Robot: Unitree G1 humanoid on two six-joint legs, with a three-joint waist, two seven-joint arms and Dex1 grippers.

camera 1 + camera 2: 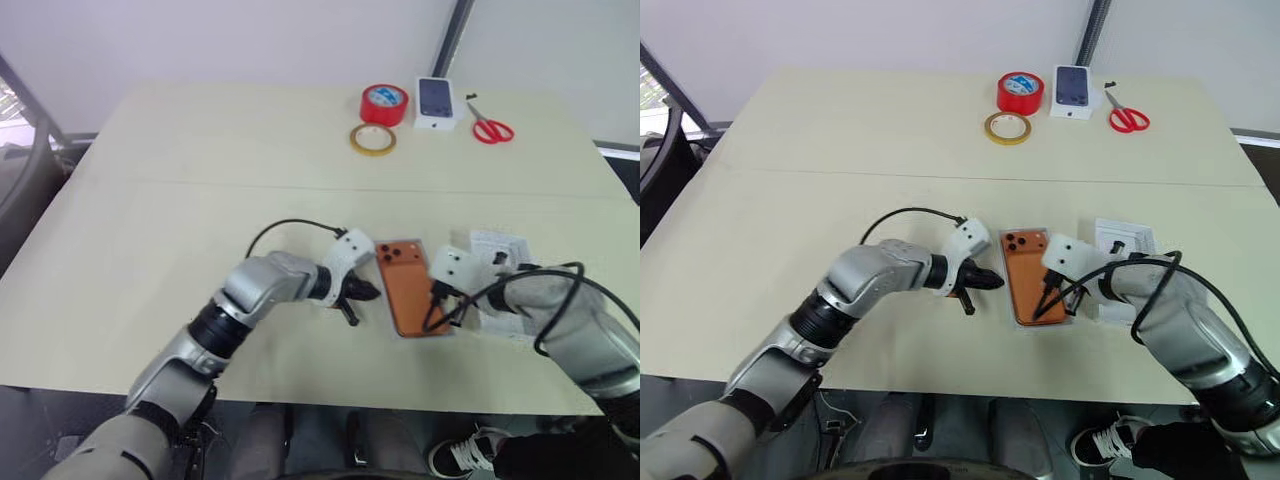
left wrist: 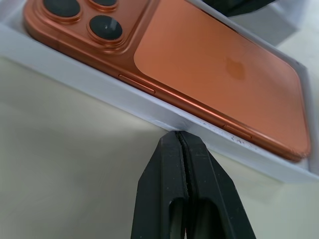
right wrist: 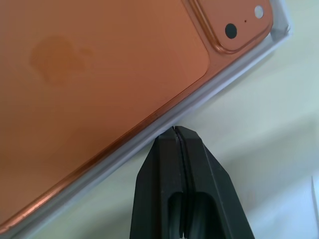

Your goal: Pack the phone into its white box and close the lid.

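With the phone (image 1: pixel 411 288) lying camera-up in the white box (image 2: pixel 149 112) on the counter (image 1: pixel 200 180), both closed claws, left (image 1: pixel 352 301) and right (image 1: pixel 441 308), flank its long sides: press both rims evenly, squaring the tray before fetching the lid.

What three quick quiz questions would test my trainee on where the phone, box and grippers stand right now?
1. True or false: the phone lies camera-side up inside the white box.
2. Which state fits both the left gripper and the right gripper? A open, B shut on nothing, C shut on the phone.
3. Fill in: the red tape roll sits beside a small box and red ____.

Key: 1 true. 2 B; each shut tip meets the box rim on opposite long sides. 3 scissors.
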